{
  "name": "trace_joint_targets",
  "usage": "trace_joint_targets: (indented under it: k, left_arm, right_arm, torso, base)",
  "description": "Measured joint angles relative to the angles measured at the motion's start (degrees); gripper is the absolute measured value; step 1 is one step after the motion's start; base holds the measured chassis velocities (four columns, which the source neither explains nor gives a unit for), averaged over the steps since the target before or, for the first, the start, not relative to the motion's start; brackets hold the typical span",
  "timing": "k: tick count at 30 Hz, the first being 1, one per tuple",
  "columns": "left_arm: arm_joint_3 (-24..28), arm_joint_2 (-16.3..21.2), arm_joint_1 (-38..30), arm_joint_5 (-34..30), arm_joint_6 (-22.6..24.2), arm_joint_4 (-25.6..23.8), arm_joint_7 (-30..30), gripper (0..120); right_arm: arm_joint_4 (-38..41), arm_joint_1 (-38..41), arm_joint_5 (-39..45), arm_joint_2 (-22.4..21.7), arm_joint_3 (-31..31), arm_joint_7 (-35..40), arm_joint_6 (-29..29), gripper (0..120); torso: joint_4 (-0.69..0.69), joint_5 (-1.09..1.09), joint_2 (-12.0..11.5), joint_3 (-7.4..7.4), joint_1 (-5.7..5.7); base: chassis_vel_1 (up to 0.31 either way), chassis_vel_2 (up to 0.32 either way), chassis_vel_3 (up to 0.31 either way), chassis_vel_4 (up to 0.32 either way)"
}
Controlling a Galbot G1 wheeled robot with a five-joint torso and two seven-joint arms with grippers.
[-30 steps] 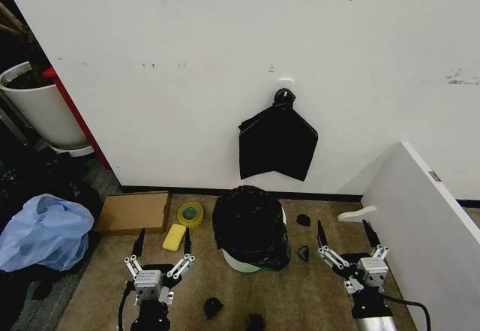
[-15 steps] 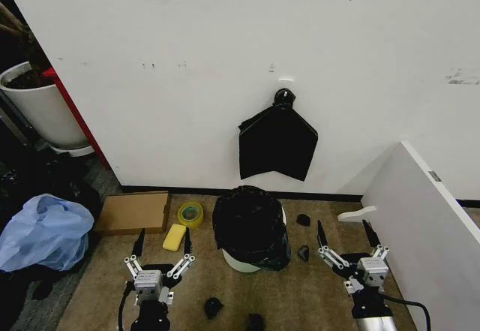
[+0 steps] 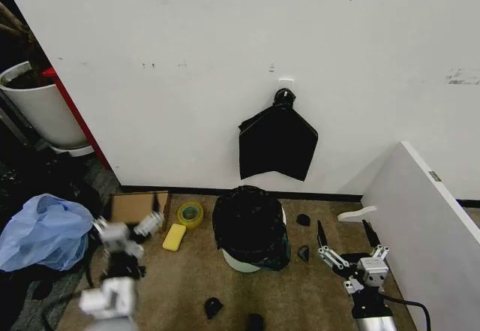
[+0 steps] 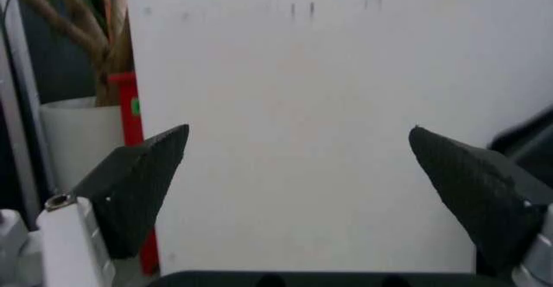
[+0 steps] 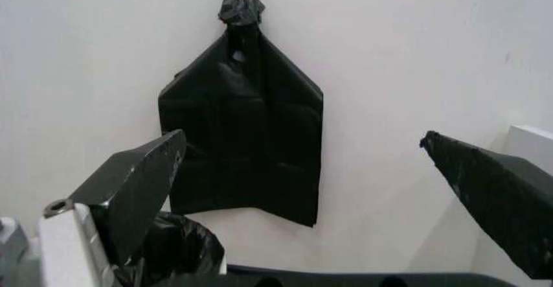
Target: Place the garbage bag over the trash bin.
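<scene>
The garbage bag is draped over the trash bin on the floor by the wall, and only the bin's white lower edge shows beneath it. A corner of the garbage bag also appears in the right wrist view. My left gripper is blurred, well to the left of the bin near the cardboard box. Its fingers stand wide open, facing the white wall with nothing between them. My right gripper hangs open to the right of the bin, apart from it and holding nothing.
A black fan-shaped sheaf of bags hangs on the wall above the bin. A cardboard box, yellow tape roll and yellow sponge lie to the left. A blue plastic bag and white planter are farther left. A white panel stands at the right.
My left arm has swung left and up, from beside the bin toward the cardboard box, and shows blurred. The right gripper, bag and bin have not moved.
</scene>
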Motion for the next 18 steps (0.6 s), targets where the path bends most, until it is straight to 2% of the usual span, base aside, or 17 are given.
trace_joint_targets:
  k: [1, 2, 3, 5, 7, 18]
  left_arm:
    - [-1.6, 0.3, -0.8, -1.4, 1.2, -0.5, 0.6, 100]
    - [-2.6, 0.5, -1.1, -2.3, 2.0, -0.9, 0.9, 100]
    - [-3.1, 0.5, -1.1, -2.7, 2.4, -1.1, 1.0, 100]
    - [-3.2, 0.4, -1.0, -2.8, 2.7, -1.3, 1.2, 100]
    - [-3.1, 0.2, -0.8, -2.3, 2.8, -1.3, 1.4, 100]
    - [-1.8, -0.3, 0.2, 0.3, 2.7, -0.6, 2.1, 100]
  right_arm:
    - [0.0, 0.0, 0.0, 0.0, 0.0, 0.0, 0.0, 100]
    - [0.0, 0.0, 0.0, 0.0, 0.0, 0.0, 0.0, 100]
    - [0.0, 0.0, 0.0, 0.0, 0.0, 0.0, 0.0, 100]
    - [0.0, 0.0, 0.0, 0.0, 0.0, 0.0, 0.0, 100]
    - [0.0, 0.0, 0.0, 0.0, 0.0, 0.0, 0.0, 100]
    - [0.0, 0.0, 0.0, 0.0, 0.0, 0.0, 0.0, 100]
  torso:
    - [-0.04, 0.04, 0.0, -0.01, 0.0]
    - [-0.03, 0.12, 0.0, 0.0, 0.0]
    - [0.01, 0.09, 0.0, 0.0, 0.0]
    - [0.0, 0.01, 0.0, -0.01, 0.0]
    - [-0.01, 0.06, 0.0, -0.01, -0.01]
    - [0.0, 0.05, 0.0, -0.01, 0.0]
  base:
    - [0.0, 0.0, 0.0, 0.0]
    - [0.0, 0.0, 0.0, 0.0]
    - [0.0, 0.0, 0.0, 0.0]
    - [0.0, 0.0, 0.0, 0.0]
    - [0.0, 0.0, 0.0, 0.0]
    - [0.0, 0.0, 0.0, 0.0]
